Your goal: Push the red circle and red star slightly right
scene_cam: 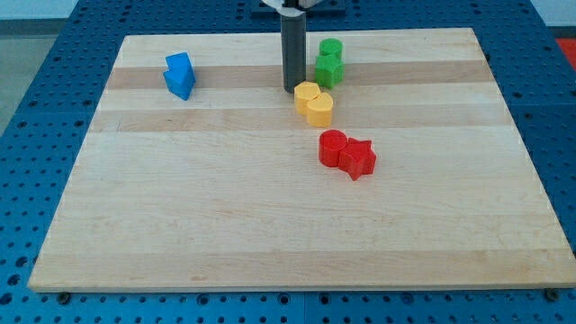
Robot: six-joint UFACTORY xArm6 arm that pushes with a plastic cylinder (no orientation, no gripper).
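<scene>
In the upper left of the frame sit 2 blue blocks (180, 75), touching. At upper centre my tip (294, 89), a bare rod grasping nothing, stands just left of 2 yellow blocks (313, 103), with 2 green blocks (329, 62) beyond. The red circle (332, 148) and red star (358, 158) touch at centre, right of the tip. Driving straight down-right likely drags the yellow pair along; an off-centre shove may split the reds.

A pale wooden board (270, 234) lies on a blue perforated table (36, 81) under even light.
</scene>
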